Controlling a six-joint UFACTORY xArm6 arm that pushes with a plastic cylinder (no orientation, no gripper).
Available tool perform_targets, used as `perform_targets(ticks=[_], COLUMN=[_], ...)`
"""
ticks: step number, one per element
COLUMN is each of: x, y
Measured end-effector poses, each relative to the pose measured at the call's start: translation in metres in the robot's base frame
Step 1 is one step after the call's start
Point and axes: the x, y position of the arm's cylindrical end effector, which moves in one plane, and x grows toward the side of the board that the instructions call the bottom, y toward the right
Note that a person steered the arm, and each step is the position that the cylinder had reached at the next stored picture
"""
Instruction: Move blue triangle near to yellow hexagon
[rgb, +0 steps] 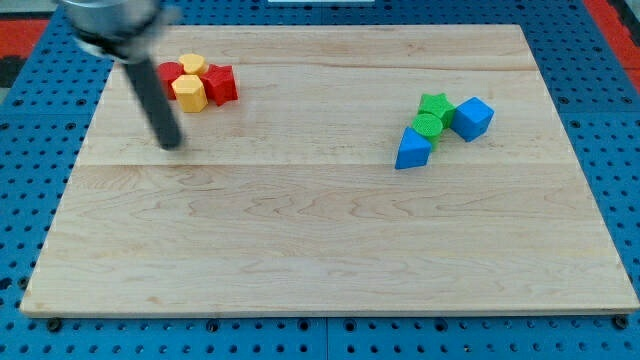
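Camera view: one look down on the wooden counter (300, 230), sitting on a blue pegboard base.
My tip: there it is at (172, 143), low in the view's upper left, touching no block.
Claw: none on this arm, just the straight dark rod, so nothing to spread or close.
Blue triangle: over at (412, 150) on the view's right, the lowest piece of its cluster, well apart from my tip.
Right cluster: green cylinder (427, 124) just above the triangle and touching it, green star (436, 105) above that, blue cube (472, 118) beside them on the view's right.
Yellow hexagon: sitting at (189, 92), up and to the right of my tip, near it but apart.
Left cluster: a smaller yellow block (193, 65) above the hexagon, a red block (170, 73) on its left, a red star-like block (220, 84) on its right, all bunched tight.
Gap: the two clusters lie well apart across the counter.
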Motion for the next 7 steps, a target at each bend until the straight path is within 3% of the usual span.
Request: perform_targets(ticks=[1,2,3,5,6,7], x=[0.055,0.061,0.035,0.0,0.008,0.015], y=[0.132,0.243,0.307,0.184,0.197,0.252])
